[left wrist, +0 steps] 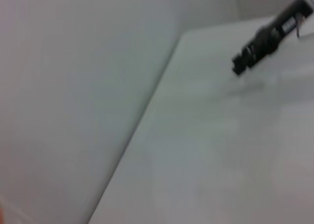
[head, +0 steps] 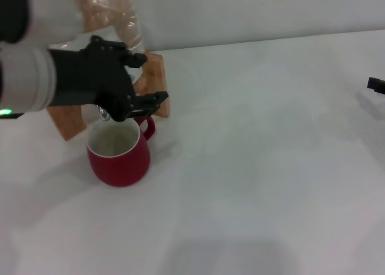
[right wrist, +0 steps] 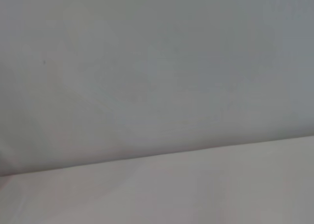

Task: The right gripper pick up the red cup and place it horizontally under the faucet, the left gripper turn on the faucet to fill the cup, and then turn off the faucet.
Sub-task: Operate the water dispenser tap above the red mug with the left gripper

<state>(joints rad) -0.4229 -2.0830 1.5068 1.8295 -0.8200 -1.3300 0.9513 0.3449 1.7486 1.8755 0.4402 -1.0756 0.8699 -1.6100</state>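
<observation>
Landmark is the red cup [head: 118,152], upright on the white table [head: 258,166], mouth up, loop handle pointing away from the left arm. Directly behind it sit the wooden stand [head: 157,76] and the clear jar [head: 123,22]; that is where the faucet [head: 103,112] lives, and I only get a chrome glint of it just above the cup's rear rim.

Left gripper [head: 141,82] is over the back of the cup, at the tap. One finger sits high near the jar, the other low just above the handle, so the jaws look spread around the lever zone. I can't confirm contact with the lever; the claw body hides it.

My read: this is the lever step. To do it well I'd keep the wrist clear of the cup rim, push the lever with one finger only, slow, and not load the jar sideways since the stand looks light. I can't tell whether water is flowing; the cup interior looks pale, level unreadable.

Right gripper [head: 376,84] is well away from the cup at the table's far side, only a black tip in head view. Finger state: cannot tell.

Left wrist view adds more of the right gripper [left wrist: 265,40] as a black bar above bare table, no cup. Right wrist view shows just wall and table edge.
</observation>
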